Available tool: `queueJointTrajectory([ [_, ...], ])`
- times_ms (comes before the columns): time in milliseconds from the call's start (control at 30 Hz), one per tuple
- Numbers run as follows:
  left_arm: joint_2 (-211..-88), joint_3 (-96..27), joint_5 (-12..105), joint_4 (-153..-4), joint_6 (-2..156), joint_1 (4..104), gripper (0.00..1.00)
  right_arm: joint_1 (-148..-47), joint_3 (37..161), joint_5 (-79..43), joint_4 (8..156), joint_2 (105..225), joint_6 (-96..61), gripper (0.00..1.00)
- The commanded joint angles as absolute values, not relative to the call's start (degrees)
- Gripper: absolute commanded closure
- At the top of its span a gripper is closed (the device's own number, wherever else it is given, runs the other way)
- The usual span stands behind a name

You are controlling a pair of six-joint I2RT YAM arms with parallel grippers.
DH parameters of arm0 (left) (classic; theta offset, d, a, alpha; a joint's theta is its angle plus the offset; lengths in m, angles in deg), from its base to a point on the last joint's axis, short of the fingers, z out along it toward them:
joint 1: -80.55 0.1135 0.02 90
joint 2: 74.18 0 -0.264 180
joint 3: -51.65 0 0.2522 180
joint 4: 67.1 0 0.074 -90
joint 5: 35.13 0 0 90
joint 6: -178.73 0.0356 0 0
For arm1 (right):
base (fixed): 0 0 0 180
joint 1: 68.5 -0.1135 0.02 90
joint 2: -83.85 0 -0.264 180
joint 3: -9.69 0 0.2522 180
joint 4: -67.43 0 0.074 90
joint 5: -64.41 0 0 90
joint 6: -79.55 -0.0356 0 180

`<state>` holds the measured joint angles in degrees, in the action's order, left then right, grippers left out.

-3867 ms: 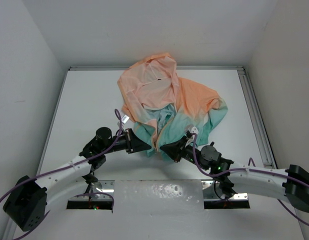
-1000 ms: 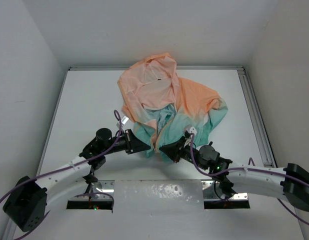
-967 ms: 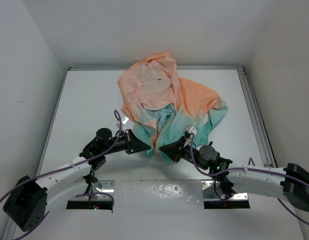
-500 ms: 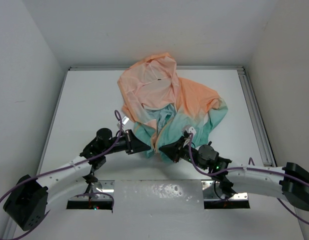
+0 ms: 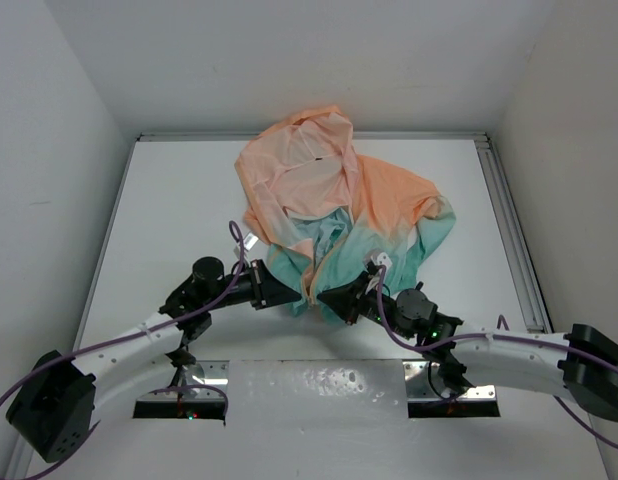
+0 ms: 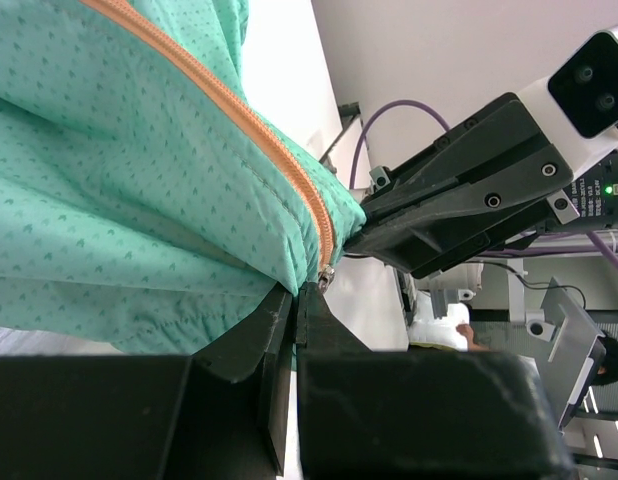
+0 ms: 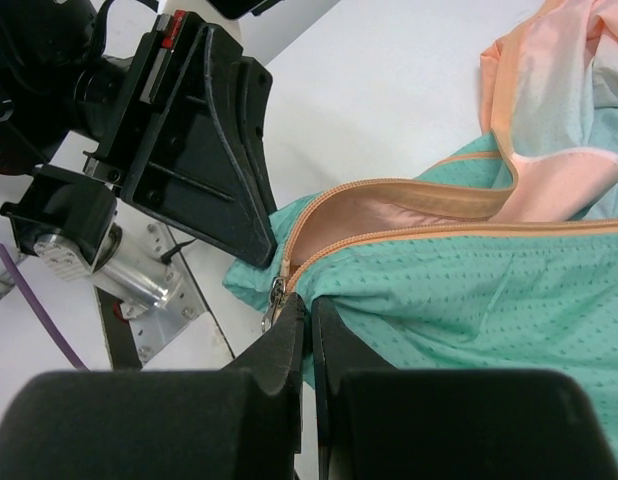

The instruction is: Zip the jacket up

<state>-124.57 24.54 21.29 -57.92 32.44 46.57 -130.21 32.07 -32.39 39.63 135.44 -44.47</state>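
**benchwatcher:** What are the two tools up to here?

**yam_fan:** The left tool (image 6: 295,296) has its fingers squeezed together on the teal bottom corner of the jacket (image 5: 329,190). It pinches the fabric right under the low end of the orange zipper (image 6: 239,115). The right tool (image 7: 307,305) is clamped the same way on the teal hem from the other side. The small metal slider (image 7: 276,292) sits just off its tips, where the two orange tapes meet. The two tools point at each other nose to nose, really close. Can't tell from these views if they actually touch.

**benchwatcher:** And the rest of the jacket?

**yam_fan:** Above the slider the tapes spread apart, and the peach lining shows between them in the right wrist view. From the top camera the jacket lies rumpled on the white bench (image 5: 179,200), roughly in the middle. The teal hem points toward the arms and the peach hood (image 5: 311,135) is bunched up near the far wall. One sleeve side fans out to the right. A purple cable (image 5: 235,236) loops up off the left arm, just beside the jacket's left edge.
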Motion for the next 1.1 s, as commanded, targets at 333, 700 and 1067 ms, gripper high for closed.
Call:
queueJointTrajectory([
  [333, -122.60, 25.93, 20.51, -55.63, 32.04, 46.62, 1.00, -130.37, 35.75, -32.88, 32.33, 138.16, -43.50, 1.00],
  [700, -120.41, 24.88, 22.96, -60.55, 34.94, 46.18, 1.00, -130.37, 39.88, -35.25, 40.13, 140.18, -44.81, 1.00],
  [1067, -118.74, 23.29, 24.72, -66.71, 39.51, 45.74, 1.00, -130.28, 52.00, -39.82, 55.16, 147.20, -48.50, 1.00],
])
